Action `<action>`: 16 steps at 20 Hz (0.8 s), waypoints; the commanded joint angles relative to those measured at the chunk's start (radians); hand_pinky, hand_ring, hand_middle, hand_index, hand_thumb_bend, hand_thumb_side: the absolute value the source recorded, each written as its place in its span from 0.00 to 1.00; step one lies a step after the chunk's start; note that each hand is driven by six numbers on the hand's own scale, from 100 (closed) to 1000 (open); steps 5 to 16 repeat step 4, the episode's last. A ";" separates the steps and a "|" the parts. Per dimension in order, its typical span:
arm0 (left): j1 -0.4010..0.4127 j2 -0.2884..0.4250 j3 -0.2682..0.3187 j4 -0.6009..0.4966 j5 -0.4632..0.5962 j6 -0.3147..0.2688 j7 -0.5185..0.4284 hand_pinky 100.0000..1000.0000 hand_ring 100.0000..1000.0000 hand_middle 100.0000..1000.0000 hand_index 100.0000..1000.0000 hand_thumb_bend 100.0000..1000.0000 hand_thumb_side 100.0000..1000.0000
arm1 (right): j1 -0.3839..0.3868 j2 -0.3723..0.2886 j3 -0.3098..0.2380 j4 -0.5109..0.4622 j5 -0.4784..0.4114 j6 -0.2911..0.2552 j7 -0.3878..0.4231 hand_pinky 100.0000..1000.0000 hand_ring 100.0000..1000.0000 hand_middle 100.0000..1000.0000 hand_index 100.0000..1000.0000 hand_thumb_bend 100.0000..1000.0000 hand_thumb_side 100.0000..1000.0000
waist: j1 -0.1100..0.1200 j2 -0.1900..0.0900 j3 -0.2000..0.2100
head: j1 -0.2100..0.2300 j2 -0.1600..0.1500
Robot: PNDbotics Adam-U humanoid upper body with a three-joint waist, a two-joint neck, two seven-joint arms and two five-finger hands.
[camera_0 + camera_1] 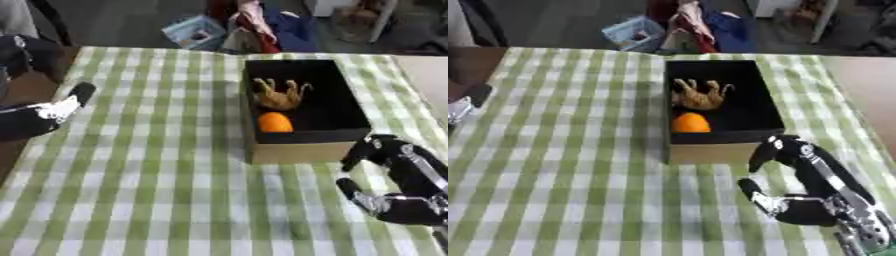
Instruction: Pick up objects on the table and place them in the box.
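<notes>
A black-lined cardboard box (302,150) stands on the green checked tablecloth, right of centre. Inside it lie an orange ball (275,122) near the front left corner and a tan toy animal (280,95) behind it, legs up. My right hand (798,200) hovers just in front of the box's right front corner, fingers relaxed and spread, holding nothing. At the table's left edge my left hand (52,111) hovers open, fingers pointing up and away, with nothing in it.
The checked tablecloth (149,180) covers the table in front of and left of the box. Beyond the far edge are a blue-white basket (194,31) and a pile of red, white and blue cloth (267,25). Bare tabletop (429,75) shows at the right.
</notes>
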 commanded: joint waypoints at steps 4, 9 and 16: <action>0.041 -0.047 0.016 -0.006 -0.019 -0.014 -0.012 0.57 0.40 0.40 0.59 0.42 0.12 | -0.010 -0.002 -0.015 -0.025 0.001 0.003 -0.024 0.63 0.49 0.47 0.52 0.25 0.00 | -0.005 -0.003 0.001 | -0.003 0.015; 0.041 -0.047 0.016 -0.006 -0.019 -0.014 -0.012 0.57 0.40 0.40 0.59 0.42 0.12 | -0.010 -0.002 -0.015 -0.025 0.001 0.003 -0.024 0.63 0.49 0.47 0.52 0.25 0.00 | -0.005 -0.003 0.001 | -0.003 0.015; 0.041 -0.047 0.016 -0.006 -0.019 -0.014 -0.012 0.57 0.40 0.40 0.59 0.42 0.12 | -0.010 -0.002 -0.015 -0.025 0.001 0.003 -0.024 0.63 0.49 0.47 0.52 0.25 0.00 | -0.005 -0.003 0.001 | -0.003 0.015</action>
